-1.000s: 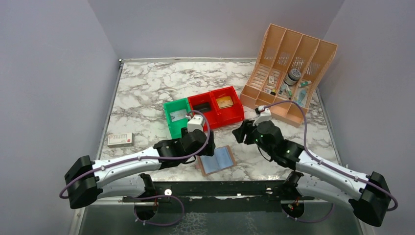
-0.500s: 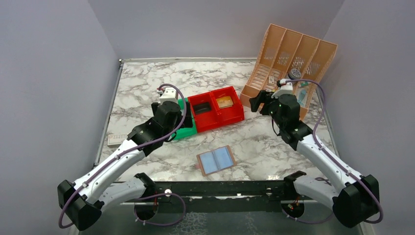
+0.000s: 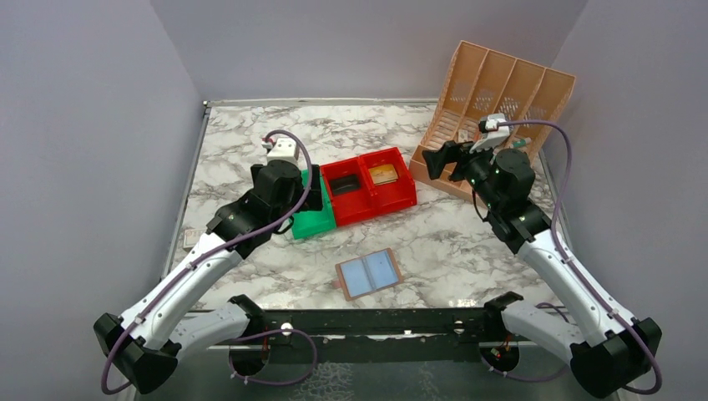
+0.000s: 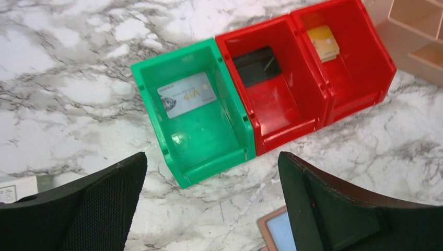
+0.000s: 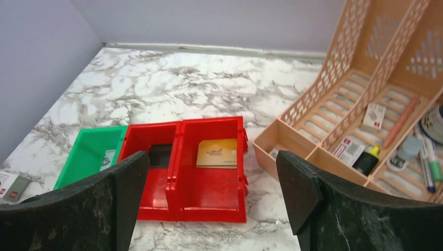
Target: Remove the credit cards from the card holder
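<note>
The card holder [image 3: 368, 273] lies open and flat near the table's front, its two pale blue panels up; only a corner of the holder [image 4: 274, 230] shows in the left wrist view. A yellow-gold credit card [image 3: 384, 175] [image 5: 218, 153] lies in the right red bin. A dark card [image 4: 256, 65] lies in the left red bin. A silver card [image 4: 186, 95] lies in the green bin [image 4: 149, 112]. My left gripper [image 3: 315, 189] [image 4: 211, 172] hangs open above the green bin, holding nothing. My right gripper [image 3: 440, 159] [image 5: 211, 167] stands open and empty right of the red bins.
The two joined red bins [image 3: 392, 199] [image 5: 209, 214] and the green bin [image 3: 313, 221] sit mid-table. A peach slotted organizer [image 3: 501, 109] [image 5: 365, 104] with pens and small items stands at the back right. A small white box [image 3: 190, 238] lies at the left edge.
Both arms have lifted and drawn away from the card holder, the left swinging back-left, the right toward the organizer. Both pairs of jaws have opened wider.
</note>
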Controlling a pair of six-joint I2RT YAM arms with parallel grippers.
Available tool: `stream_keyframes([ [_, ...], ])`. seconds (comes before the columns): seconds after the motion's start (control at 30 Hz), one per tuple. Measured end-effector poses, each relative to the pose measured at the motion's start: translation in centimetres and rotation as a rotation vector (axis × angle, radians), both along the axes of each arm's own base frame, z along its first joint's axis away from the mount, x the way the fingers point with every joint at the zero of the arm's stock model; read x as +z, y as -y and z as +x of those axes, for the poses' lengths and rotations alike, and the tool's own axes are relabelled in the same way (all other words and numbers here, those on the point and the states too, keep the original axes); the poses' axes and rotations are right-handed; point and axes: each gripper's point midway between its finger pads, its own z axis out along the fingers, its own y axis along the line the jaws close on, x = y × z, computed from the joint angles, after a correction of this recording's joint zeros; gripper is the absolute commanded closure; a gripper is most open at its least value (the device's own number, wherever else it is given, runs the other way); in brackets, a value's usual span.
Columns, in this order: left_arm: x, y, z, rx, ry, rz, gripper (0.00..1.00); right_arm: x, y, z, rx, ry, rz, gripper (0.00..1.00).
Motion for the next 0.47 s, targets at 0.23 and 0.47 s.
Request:
stream_keyframes([
  [0.23,2.8,-1.8,1.0,0.103,0.072,0.005,0.01,2.1,0.4,0.2,-0.016,-0.020,-0.042,0.04],
  [0.47,4.8,-4.0,0.0,0.185,0.154,-0.037,0.01,2.7,2.5,0.7,-0.131,-0.013,-0.076,0.00],
])
